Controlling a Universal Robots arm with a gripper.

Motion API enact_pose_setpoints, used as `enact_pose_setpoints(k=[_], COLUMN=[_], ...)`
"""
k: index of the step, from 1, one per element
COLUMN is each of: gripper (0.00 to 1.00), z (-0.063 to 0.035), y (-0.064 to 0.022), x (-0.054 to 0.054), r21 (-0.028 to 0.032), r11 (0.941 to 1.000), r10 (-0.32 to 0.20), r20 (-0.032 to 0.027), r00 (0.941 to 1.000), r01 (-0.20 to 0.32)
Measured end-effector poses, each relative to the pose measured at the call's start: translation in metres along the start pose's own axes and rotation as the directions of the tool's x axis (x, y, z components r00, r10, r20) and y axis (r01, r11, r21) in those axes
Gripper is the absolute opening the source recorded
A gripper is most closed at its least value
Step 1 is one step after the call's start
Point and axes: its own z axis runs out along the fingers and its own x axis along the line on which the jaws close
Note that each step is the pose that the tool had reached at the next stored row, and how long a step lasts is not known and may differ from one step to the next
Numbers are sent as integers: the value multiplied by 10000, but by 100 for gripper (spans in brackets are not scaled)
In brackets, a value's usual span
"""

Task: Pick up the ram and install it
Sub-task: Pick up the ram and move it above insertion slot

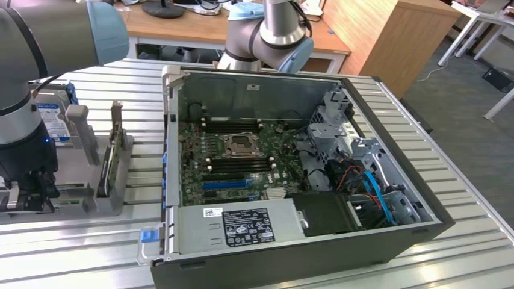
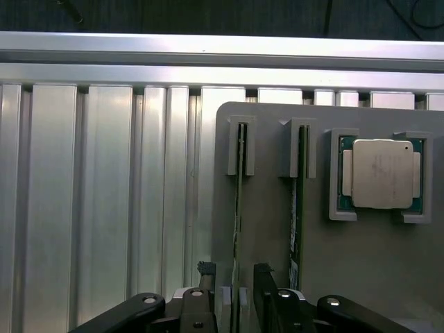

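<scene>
A Universal Robots arm's black two-fingered gripper (image 2: 234,272) hangs low over a flat grey plastic holder plate (image 2: 263,229) on a ribbed aluminium table (image 2: 104,194); its jaws are spread, one finger either side of the ram (image 2: 238,201), a thin green circuit-board stick standing on edge in a grey slotted bracket, neither finger visibly pinching it; a second green memory stick (image 2: 297,201) stands parallel just beside it, nearer a silver-lidded square processor (image 2: 383,173) seated in its own cradle; at the exterior view's left the gripper (image 1: 28,195) sits well apart from the open black computer case (image 1: 321,259), whose green motherboard (image 1: 233,156) lies exposed.
</scene>
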Motion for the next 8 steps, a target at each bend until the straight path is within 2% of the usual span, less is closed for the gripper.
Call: enact_pose_setpoints(k=[3, 4, 8], gripper=[34, 27, 27], z=[0, 0, -1], y=[0, 0, 0], x=[0, 0, 0], r21=[0, 0, 0], r11=[10000, 10000, 10000], r10=[0, 0, 0], r20=[0, 0, 0], r00=[10000, 10000, 10000], r01=[0, 0, 0])
